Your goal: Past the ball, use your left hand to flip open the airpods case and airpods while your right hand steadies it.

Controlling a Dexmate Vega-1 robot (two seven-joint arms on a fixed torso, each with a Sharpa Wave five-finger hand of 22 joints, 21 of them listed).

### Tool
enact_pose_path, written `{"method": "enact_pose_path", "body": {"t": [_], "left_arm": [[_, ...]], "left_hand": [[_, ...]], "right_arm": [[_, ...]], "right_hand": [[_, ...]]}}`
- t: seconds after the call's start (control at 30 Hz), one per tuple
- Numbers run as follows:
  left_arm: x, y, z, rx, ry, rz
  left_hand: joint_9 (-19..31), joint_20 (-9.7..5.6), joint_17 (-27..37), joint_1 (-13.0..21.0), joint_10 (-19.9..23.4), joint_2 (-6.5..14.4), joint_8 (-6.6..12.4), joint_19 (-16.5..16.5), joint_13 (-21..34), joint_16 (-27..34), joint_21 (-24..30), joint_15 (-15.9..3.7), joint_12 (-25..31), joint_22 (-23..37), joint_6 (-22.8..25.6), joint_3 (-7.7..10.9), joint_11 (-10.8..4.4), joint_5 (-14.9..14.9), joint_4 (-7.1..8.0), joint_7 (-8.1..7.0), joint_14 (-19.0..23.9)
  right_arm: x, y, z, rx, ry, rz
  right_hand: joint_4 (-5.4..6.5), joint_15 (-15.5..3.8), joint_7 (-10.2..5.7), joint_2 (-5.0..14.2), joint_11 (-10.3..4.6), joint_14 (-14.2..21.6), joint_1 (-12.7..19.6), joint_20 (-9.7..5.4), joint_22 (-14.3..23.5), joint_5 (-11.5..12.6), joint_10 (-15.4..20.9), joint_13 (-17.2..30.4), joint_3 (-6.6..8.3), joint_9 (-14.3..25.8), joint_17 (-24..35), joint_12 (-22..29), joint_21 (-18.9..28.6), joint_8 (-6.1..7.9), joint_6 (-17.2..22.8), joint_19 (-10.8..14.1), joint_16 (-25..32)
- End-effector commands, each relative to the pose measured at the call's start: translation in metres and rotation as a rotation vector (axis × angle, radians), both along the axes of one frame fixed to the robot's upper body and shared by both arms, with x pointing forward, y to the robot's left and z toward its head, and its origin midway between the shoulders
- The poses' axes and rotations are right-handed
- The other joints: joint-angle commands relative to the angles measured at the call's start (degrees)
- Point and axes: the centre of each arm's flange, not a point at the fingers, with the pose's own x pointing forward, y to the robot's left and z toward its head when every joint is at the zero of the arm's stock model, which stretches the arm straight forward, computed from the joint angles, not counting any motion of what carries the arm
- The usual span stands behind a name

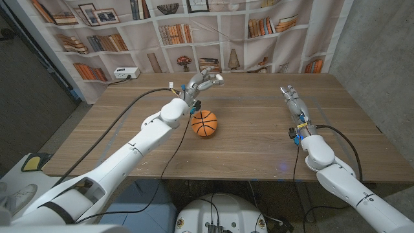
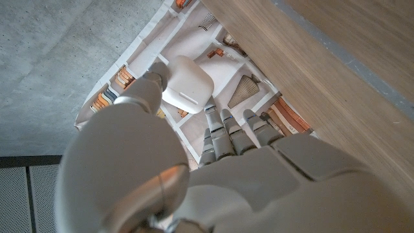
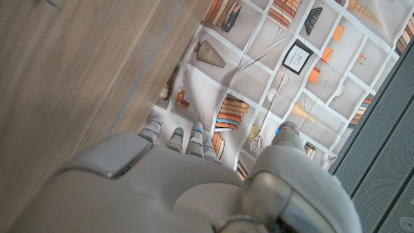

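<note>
A small orange basketball [image 1: 204,123] sits on the wooden table [image 1: 259,139] near its middle. Beyond the ball, my left hand [image 1: 201,83] is raised off the table at its far edge. It pinches a white airpods case [image 1: 218,79] between thumb and fingers. The left wrist view shows the case [image 2: 187,84] with its lid closed, against the bookshelf backdrop, the thumb [image 2: 145,87] pressed on one side. My right hand [image 1: 292,98] is stretched out above the table's right side, well apart from the case, holding nothing, and its back [image 3: 168,188] shows in its wrist view.
A white power strip [image 1: 125,73] stands at the table's back left corner. A printed bookshelf curtain [image 1: 259,32] hangs behind the far edge. A black cable [image 1: 129,110] runs along my left arm and another loops by my right wrist.
</note>
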Motion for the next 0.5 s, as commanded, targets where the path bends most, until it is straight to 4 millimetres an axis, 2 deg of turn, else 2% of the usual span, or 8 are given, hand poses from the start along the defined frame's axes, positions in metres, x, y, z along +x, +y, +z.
{"method": "enact_pose_path", "body": {"t": [0.03, 0.2, 0.5], "left_arm": [[0.003, -0.003, -0.001, -0.065, 0.042, -0.037], [0.001, -0.006, -0.002, -0.089, 0.056, -0.056], [-0.001, -0.010, 0.002, -0.102, 0.067, -0.076]], "left_hand": [[0.2, 0.17, 0.2, 2.2, 12.6, 2.9, 0.12, -0.2, 3.8, -0.1, 0.0, 0.05, 0.9, 0.1, 0.5, -0.41, -9.27, 0.5, 0.03, -0.08, -0.1], [0.2, 0.16, 0.2, 2.4, 12.7, 3.0, 0.05, -0.2, 3.8, 0.0, 0.0, 0.06, 0.9, 0.1, 0.5, -0.66, -9.27, 0.6, 0.03, 0.00, 0.0], [0.2, 0.14, 0.2, 2.5, 12.7, 3.0, 0.03, -0.2, 3.9, 0.0, 0.0, 0.06, 0.7, 0.1, 0.7, -1.01, -9.23, 0.6, 0.08, 0.05, 0.0]], "right_arm": [[-0.013, 0.012, 0.003, -0.031, -0.073, -0.085], [-0.016, 0.022, 0.000, -0.058, -0.074, -0.089], [-0.020, 0.034, -0.003, -0.087, -0.104, -0.126]], "right_hand": [[-0.37, -0.15, 0.30, -0.11, 0.07, 0.0, 2.6, 0.18, 0.2, -0.2, 2.5, 0.4, 0.99, 0.2, 0.2, 0.9, 0.9, 0.97, 1.1, 2.3, 1.1], [-0.42, -0.24, 0.31, -0.11, 0.28, 0.3, 3.2, 0.29, 0.2, -0.2, 2.9, 0.5, 1.24, 0.2, 0.2, 1.0, 1.0, 1.05, 1.3, 2.9, 1.2], [-0.53, -0.58, 0.27, -0.08, -0.19, 1.0, 4.8, 0.31, 0.1, -0.2, 3.9, 0.7, 1.86, 0.2, 0.1, 1.3, 1.1, 1.11, 1.3, 3.7, 1.5]]}}
